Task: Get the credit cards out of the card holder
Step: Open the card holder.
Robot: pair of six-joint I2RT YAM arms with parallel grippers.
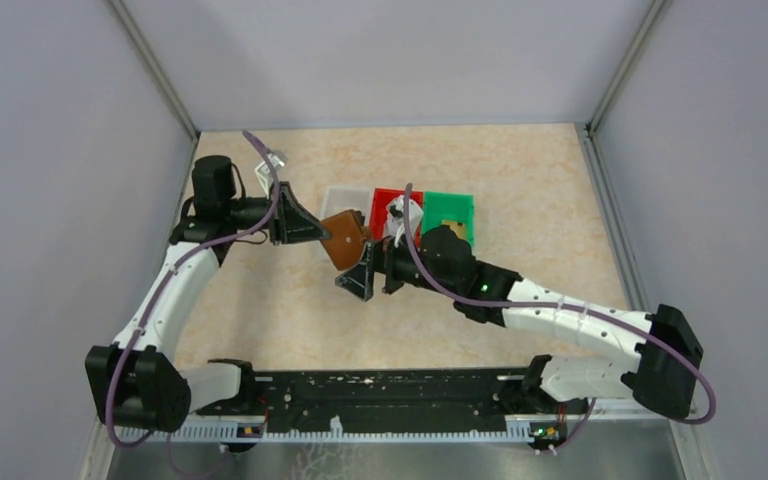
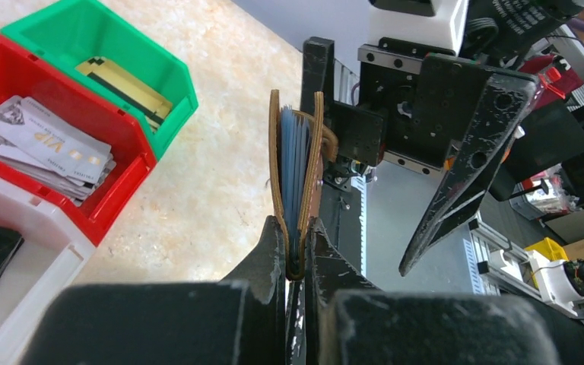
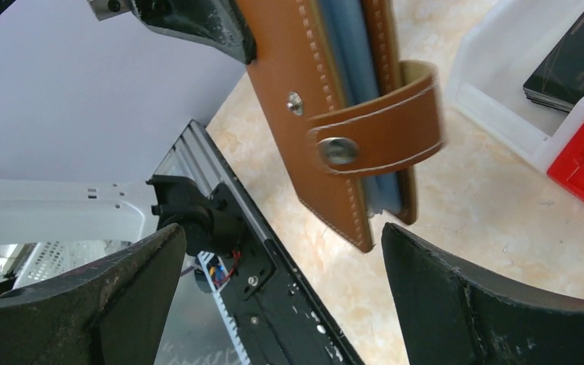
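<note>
Card holder (image 2: 296,167) held upright in the air over the table, near the bins. The left gripper (image 2: 296,236) is pressed together on its spine edge only. The right gripper (image 3: 283,236) stands spread wide, one finger to each side of the holder's free end and touching nothing. The snap tab (image 3: 372,141) curls round the open edge and looks unfastened, though you cannot be sure. The blue sleeves (image 2: 295,163) show edge-on, so any credit cards inside are hidden. Watch three hazards. A pull by the right arm may twist the holder out of that narrow pinch and drop it. If the right fingers shut on tab or cover, no card comes out. The two grippers sit close enough to collide.
</note>
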